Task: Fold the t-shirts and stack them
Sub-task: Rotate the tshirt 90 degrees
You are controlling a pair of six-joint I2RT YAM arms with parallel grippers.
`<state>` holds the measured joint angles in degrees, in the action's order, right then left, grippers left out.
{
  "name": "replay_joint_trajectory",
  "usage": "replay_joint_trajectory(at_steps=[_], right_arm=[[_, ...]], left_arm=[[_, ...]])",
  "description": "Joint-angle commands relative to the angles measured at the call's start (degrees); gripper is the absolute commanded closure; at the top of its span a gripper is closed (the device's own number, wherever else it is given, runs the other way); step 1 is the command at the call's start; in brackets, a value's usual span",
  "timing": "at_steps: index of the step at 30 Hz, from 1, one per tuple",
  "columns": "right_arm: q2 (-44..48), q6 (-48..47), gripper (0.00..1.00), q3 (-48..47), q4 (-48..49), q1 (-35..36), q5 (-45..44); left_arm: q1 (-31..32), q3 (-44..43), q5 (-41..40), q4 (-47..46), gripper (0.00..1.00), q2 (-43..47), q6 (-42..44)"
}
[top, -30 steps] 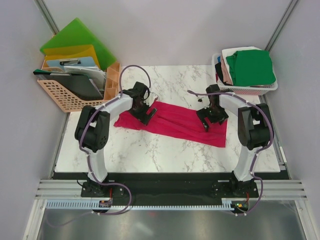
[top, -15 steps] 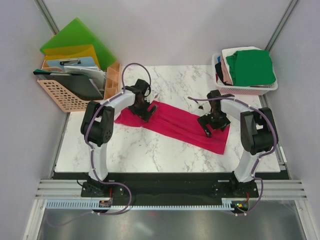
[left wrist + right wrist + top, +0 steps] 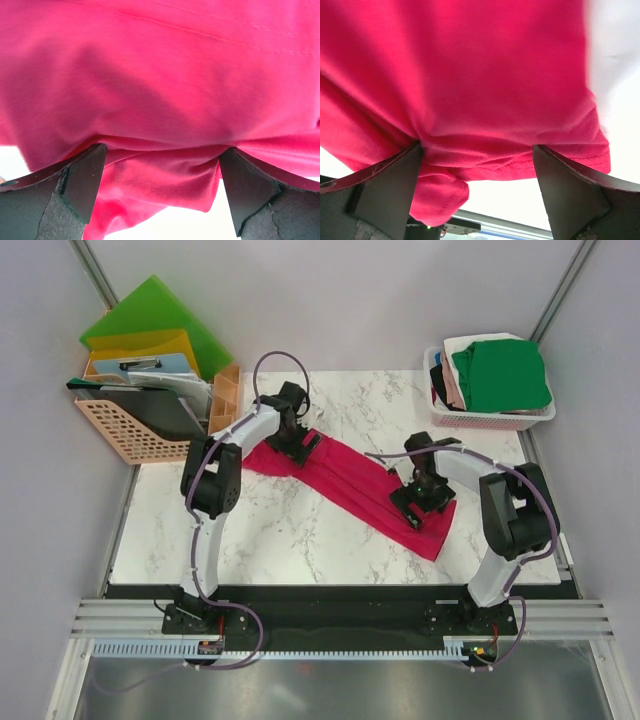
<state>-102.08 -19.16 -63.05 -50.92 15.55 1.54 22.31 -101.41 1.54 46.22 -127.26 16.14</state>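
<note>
The crimson-pink t-shirt [image 3: 345, 480] lies on the marble table [image 3: 280, 540] as a long folded band, slanting from back left to near right. My left gripper [image 3: 297, 445] presses down on its back-left end. In the left wrist view the left gripper [image 3: 162, 150] is open, its fingers wide apart with bunched cloth [image 3: 160, 75] between them. My right gripper [image 3: 415, 502] sits on the near-right end. The right gripper [image 3: 477, 147] is also open, straddling the hemmed edge of the cloth [image 3: 470, 65]. Other t-shirts are stacked in a pink basket [image 3: 490, 420], a green one [image 3: 500, 375] on top.
An orange rack [image 3: 130, 430] at the back left holds a green folder [image 3: 150, 315], a yellow folder [image 3: 150, 343] and dark items. A small orange box [image 3: 225, 400] stands next to it. The pink basket sits at the table's back-right corner.
The shirt has swung from nearly level to a steeper diagonal. The left gripper moved toward the back with its end; the right gripper moved nearer with the other end.
</note>
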Motion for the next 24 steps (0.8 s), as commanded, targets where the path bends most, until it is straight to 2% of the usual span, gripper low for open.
replay_joint_trajectory(at_steps=[1, 9, 13, 16, 18, 24], right_arm=[[2.8, -2.5, 0.02, 3.3, -2.3, 4.7, 2.4], [5.1, -3.3, 0.02, 2.1, -4.7, 13.3, 3.2], [2.2, -3.3, 0.02, 2.5, -4.2, 18.5, 4.5], [-1.6, -2.2, 0.02, 1.1, -3.6, 27.1, 4.4], [-4.2, -0.9, 0.02, -0.4, -3.1, 30.1, 5.0], [-9.7, 1.8, 0.02, -10.2, -3.5, 37.8, 8.7]], left_arm=[[-0.6, -8.0, -4.4, -3.1, 0.0, -6.4, 2.1], [-0.4, -26.9, -5.3, 3.9, 0.0, -16.7, 4.2], [-0.3, -30.5, -6.8, 4.1, 0.0, -20.2, 5.7], [-0.2, -35.3, -8.7, 4.1, 0.0, -23.6, 7.1], [0.5, -37.8, -8.8, 4.1, 0.0, -25.2, 8.1], [2.2, -38.5, -8.4, 2.7, 0.0, -26.1, 8.6]])
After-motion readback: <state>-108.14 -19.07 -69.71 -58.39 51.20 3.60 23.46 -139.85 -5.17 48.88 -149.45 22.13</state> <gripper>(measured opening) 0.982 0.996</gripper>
